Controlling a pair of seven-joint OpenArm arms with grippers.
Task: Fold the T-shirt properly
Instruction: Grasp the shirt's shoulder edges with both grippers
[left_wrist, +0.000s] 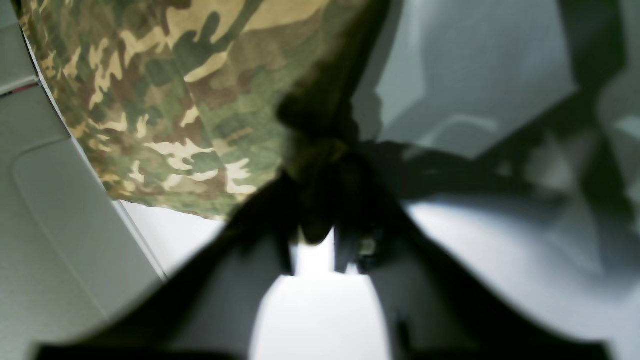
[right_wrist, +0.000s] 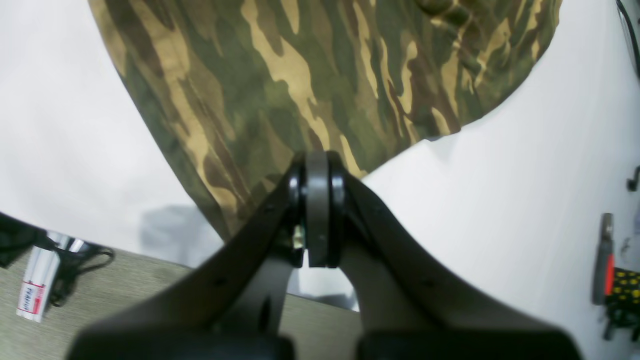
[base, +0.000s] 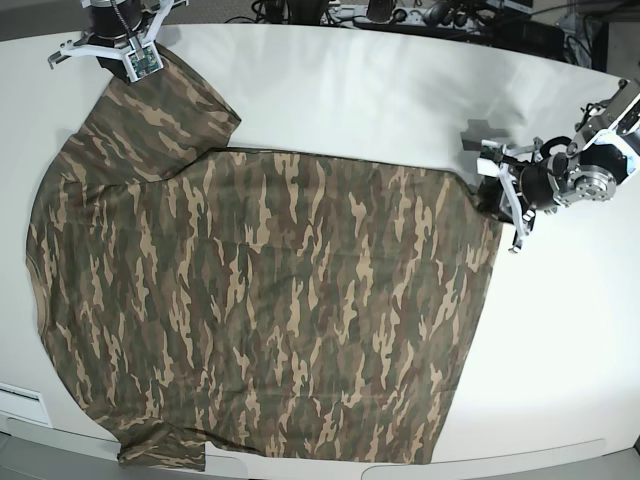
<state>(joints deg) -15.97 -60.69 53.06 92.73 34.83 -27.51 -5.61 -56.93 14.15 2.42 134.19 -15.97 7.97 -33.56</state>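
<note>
One pincer clenches a T-shirt edge: left pincer hem, right pincer shut and empty above the sleeve.

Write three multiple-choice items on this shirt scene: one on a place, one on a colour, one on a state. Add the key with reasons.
1. Where does the left end effector meet the T-shirt?
A. at a hem corner
B. at the collar
C. mid-chest

2. What colour is the table?
A. black
B. white
C. red

3. How do the jaws of the right end effector stand?
A. wide open
B. removed
C. shut and empty above the sleeve

Key: 1 A, the base view shows it at the corner of the straight hem; 2 B, the bare surface is white; 3 C, the right wrist view shows pads pressed together with no cloth between them.
</note>
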